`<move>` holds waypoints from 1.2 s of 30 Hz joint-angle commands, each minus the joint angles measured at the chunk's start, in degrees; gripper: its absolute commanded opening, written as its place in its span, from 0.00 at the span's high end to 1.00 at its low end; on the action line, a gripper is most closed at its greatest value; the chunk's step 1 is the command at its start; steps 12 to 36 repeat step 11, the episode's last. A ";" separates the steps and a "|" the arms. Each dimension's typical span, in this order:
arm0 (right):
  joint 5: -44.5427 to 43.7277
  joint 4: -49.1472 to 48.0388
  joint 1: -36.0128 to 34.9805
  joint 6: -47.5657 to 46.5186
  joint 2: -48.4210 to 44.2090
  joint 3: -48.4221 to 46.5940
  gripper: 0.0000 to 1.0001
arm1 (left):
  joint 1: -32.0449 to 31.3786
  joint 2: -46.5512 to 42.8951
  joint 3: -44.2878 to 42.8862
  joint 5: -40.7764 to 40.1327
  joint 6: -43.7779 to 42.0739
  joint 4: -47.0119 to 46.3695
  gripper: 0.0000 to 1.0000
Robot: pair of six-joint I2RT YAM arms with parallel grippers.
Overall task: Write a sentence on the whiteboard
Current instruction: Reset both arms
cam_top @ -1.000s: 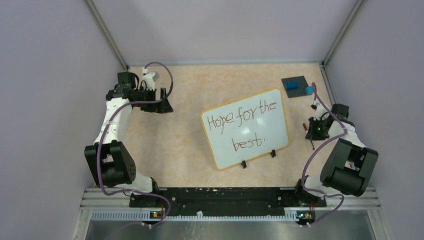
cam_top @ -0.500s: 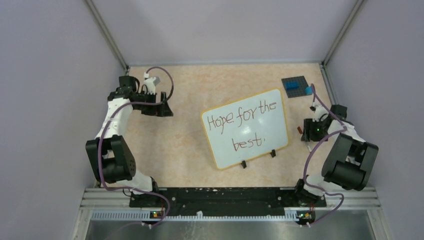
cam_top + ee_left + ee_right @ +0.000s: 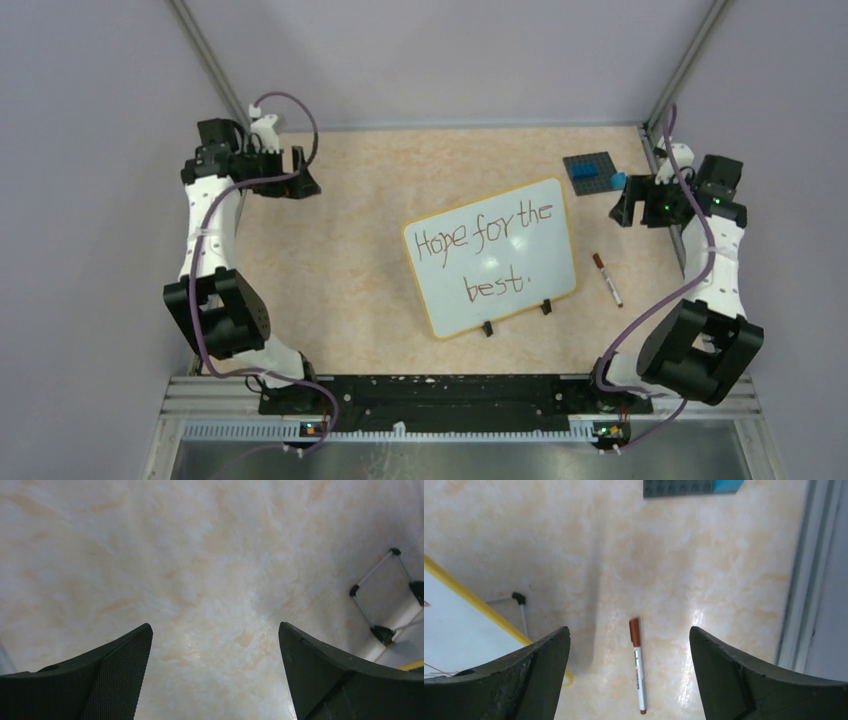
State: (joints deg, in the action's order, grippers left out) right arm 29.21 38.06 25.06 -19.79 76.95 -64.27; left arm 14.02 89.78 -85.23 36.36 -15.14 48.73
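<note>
**Condition.** The marbled beige table top (image 3: 340, 260) carries the small white rectangular whiteboard with a yellow rim (image 3: 490, 262) at its centre, propped on two black feet. In the top view, the left gripper (image 3: 215, 635) hangs at 10 o'clock from the board. The right gripper (image 3: 629, 630) hangs at 2 o'clock. Both sets of jaws are spread wide and nothing is held in either.

A dark grey studded plate with blue bricks (image 3: 598, 160) lies at 1 o'clock from the board, close beside its upper right corner. The reddish-brown handwritten sentence (image 3: 487, 235) is read on the board face as "Hope for the best." in two lines. A white-barrelled marker with a brown end (image 3: 606, 279) lies flat on the table at 3 o'clock, near the board but not touching it.

**Procedure.** The writing is judged complete, and the step in hand is taken to be the withdrawal of the arms.

1. Each arm should be drawn away from the board, so that the ink is not smeared and the feet are not knocked.
2. The marker should be left where it lies. Its brown end appears to be a fitted cap, but this cannot be confirmed from the right wrist view.
</note>
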 commanded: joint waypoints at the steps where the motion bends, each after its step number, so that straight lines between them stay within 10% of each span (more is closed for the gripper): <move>1: 6.31 0.61 0.64 4.80 -2.04 -9.68 0.14 | 4.68 2.68 -11.37 0.94 1.09 1.15 0.01; 36: 8.48 -2.73 0.66 10.18 0.91 -22.19 0.14 | 9.58 3.52 -16.13 -1.16 4.27 -2.30 0.01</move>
